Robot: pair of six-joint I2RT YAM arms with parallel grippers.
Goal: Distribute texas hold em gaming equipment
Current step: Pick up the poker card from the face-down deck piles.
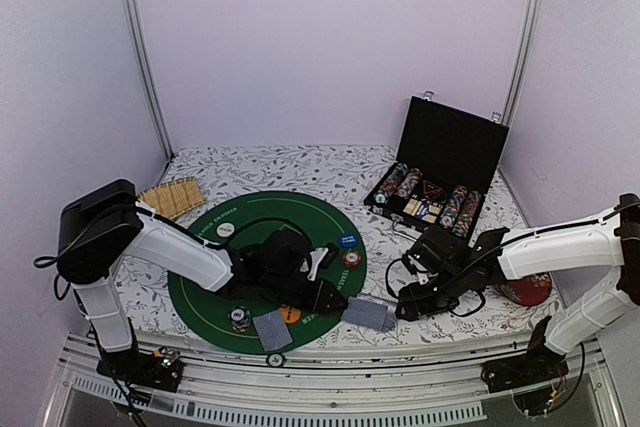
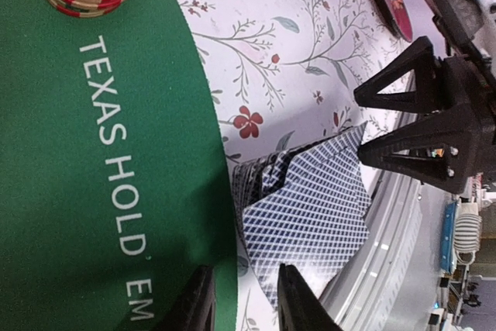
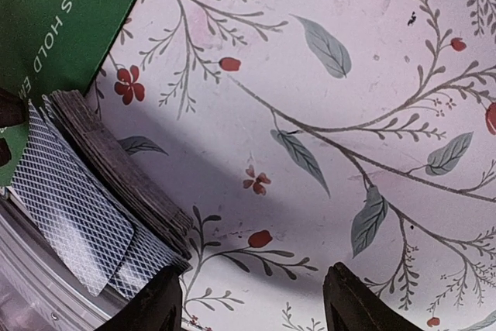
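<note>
Here we find the left gripper (image 2: 245,278) with jaws slightly parted and empty, poised at the five o'clock edge of the round green felt mat (image 2: 46,191) lettered TEXAS HOLD EM. The loose stack of blue-grey lattice-backed playing cards (image 2: 310,215) lies just off that edge on the white floral cloth (image 2: 256,5). The right gripper (image 3: 252,273), wide and empty, sits at the cards' three o'clock.

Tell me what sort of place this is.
Probably a lab test booth dressed as a poker table: plain lilac walls with metal posts, a green Texas Hold'em mat on a flowered tablecloth, an open chip case.
</note>
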